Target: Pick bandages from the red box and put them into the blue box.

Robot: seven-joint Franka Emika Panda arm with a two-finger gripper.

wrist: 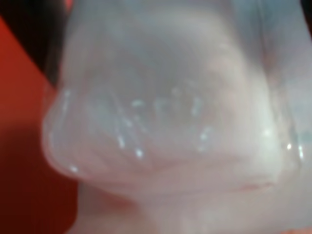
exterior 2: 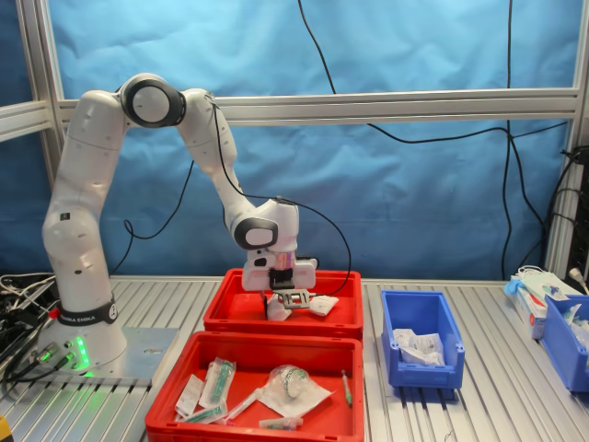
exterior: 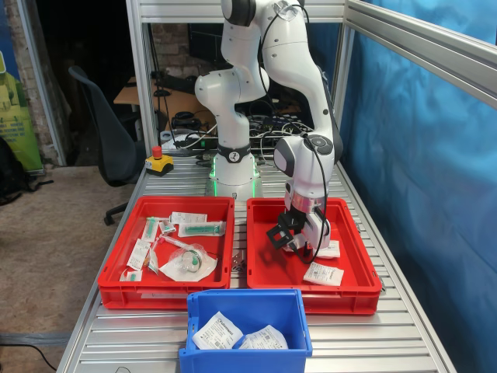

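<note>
writing: packet print unreadable | gripper (exterior: 293, 242) low in red box (exterior: 262, 273), closing on bandage (wrist: 165, 122)

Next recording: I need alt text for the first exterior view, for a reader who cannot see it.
A white robot arm's gripper is lowered into the sparsely filled red plastic tray, where white sealed bandage packets lie. A second red tray holds syringe packs; the small blue plastic bin in front holds two packets.

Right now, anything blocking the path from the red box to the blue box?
Nothing visible. The end effector sits low in the red box at a bandage; the blue box is open-topped, with only the trays' rims between.
</note>
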